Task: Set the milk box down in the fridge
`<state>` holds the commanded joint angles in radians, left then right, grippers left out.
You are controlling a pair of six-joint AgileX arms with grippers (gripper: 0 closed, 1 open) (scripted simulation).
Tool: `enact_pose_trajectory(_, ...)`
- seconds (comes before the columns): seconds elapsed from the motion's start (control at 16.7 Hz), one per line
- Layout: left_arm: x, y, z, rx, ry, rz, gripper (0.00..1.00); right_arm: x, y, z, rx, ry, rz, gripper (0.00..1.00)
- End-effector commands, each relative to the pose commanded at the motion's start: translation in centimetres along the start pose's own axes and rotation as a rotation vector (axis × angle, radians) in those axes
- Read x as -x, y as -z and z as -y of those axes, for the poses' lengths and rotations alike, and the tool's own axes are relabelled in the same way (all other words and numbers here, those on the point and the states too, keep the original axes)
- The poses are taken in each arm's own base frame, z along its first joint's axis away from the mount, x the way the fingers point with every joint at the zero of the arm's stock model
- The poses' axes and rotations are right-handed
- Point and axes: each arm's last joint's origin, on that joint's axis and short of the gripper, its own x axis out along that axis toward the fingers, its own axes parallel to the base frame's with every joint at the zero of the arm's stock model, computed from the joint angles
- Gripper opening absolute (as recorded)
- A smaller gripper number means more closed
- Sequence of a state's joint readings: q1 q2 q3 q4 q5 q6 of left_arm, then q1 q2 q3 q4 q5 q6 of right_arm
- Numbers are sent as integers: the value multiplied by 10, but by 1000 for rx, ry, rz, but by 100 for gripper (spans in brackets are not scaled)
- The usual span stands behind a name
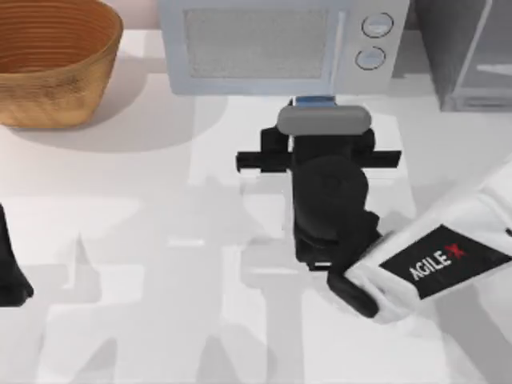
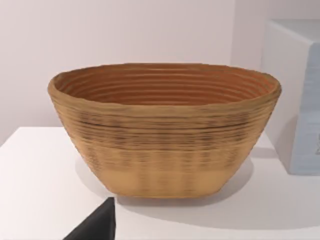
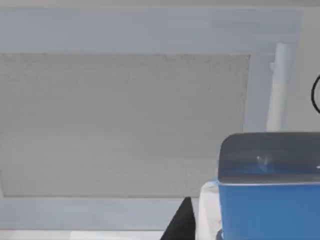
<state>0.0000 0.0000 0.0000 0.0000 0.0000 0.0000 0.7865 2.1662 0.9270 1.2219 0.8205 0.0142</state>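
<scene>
The milk box (image 1: pixel 316 101) shows as a sliver of blue just in front of the microwave, past the far end of my right gripper (image 1: pixel 320 148). In the right wrist view it is a blue carton (image 3: pixel 270 210) with a pale grey top, very close to the camera and in front of the microwave door. My right arm reaches in from the table's right. The fridge (image 1: pixel 448 48), dark grey with a pale framed door, stands at the back right corner. My left gripper (image 1: pixel 10 276) rests at the table's left edge.
A light grey microwave (image 1: pixel 272 40) with two round dials stands at the back centre, directly behind the carton. A woven wicker basket (image 1: pixel 52 60) (image 2: pixel 165 130) sits at the back left. Open tabletop (image 1: pixel 160 264) lies between the two arms.
</scene>
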Motion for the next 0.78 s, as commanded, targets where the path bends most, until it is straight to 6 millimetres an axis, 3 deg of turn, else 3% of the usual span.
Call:
enact_pose_trajectory(0.24, 0, 0, 0, 0, 0, 0, 100, 5, -43, 4, -9, -1, 4, 0)
enact_pose_trajectory(0.6, 0, 0, 0, 0, 0, 0, 100, 5, -48, 5, -14, 0, 6, 0)
enact_pose_trajectory(0.78, 0, 0, 0, 0, 0, 0, 100, 6, -54, 20, 16, -15, -18, 0)
